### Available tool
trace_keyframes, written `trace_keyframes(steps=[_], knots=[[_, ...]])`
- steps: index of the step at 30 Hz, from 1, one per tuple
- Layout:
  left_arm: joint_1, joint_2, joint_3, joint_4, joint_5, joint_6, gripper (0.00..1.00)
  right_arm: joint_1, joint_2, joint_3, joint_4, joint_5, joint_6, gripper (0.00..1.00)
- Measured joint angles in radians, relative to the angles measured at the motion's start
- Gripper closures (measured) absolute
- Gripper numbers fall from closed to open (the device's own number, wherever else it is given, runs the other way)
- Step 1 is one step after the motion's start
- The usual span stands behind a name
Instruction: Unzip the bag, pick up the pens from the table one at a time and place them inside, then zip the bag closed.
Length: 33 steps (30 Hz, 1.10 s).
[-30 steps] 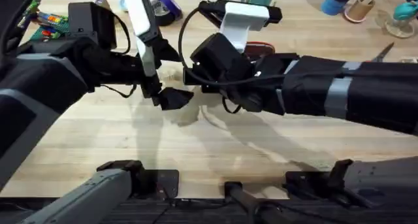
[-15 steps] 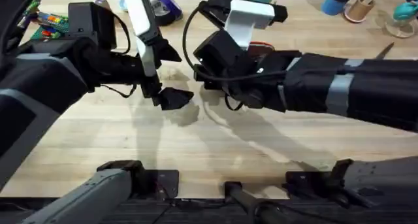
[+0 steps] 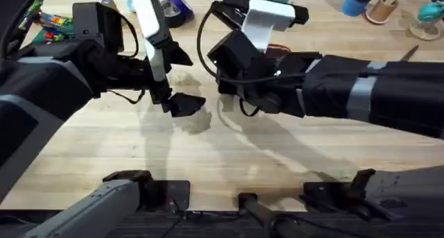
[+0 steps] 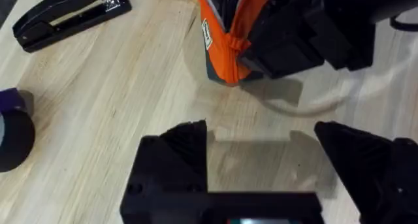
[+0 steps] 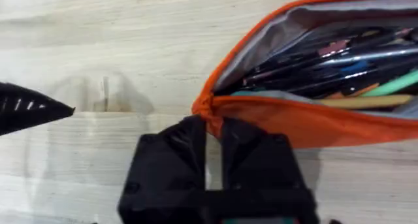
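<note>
Pale wooden planks of the table [image 3: 208, 162] run under both arms in my overhead view. Next in size is the bag [image 5: 313, 123], orange fabric, lying on the table with its zipper open; through my right wrist camera I can see a grey lining and a crowd of pens [image 5: 339, 61] already inside, dark ones along with a green and a yellowish one. From the left wrist camera the bag's [image 4: 225, 38] near end shows, partly hidden behind the right arm. My right gripper [image 5: 212, 142] has its fingers pressed nearly together at the bag's end, right at the bunched orange corner, though I cannot tell whether any fabric is pinched. My left gripper [image 4: 261, 152] hangs spread wide over bare table, near the bag, holding nothing. A black stapler [image 4: 68, 15] lies well off to the side.
</note>
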Motion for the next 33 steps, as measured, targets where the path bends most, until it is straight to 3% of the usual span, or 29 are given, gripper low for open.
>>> trace_keyframes(steps=[3,24,33], knots=[[0.0,0.0,0.0,0.0,0.0,0.0,0.009,0.0,0.0,0.0,-0.002,0.0,0.0,0.966],[0.0,0.0,0.0,0.0,0.0,0.0,0.008,0.0,-0.002,0.0,-0.024,0.0,-0.002,0.969],[0.0,0.0,0.0,0.0,0.0,0.0,0.008,0.0,-0.07,0.0,-0.032,0.0,-0.016,0.97]])
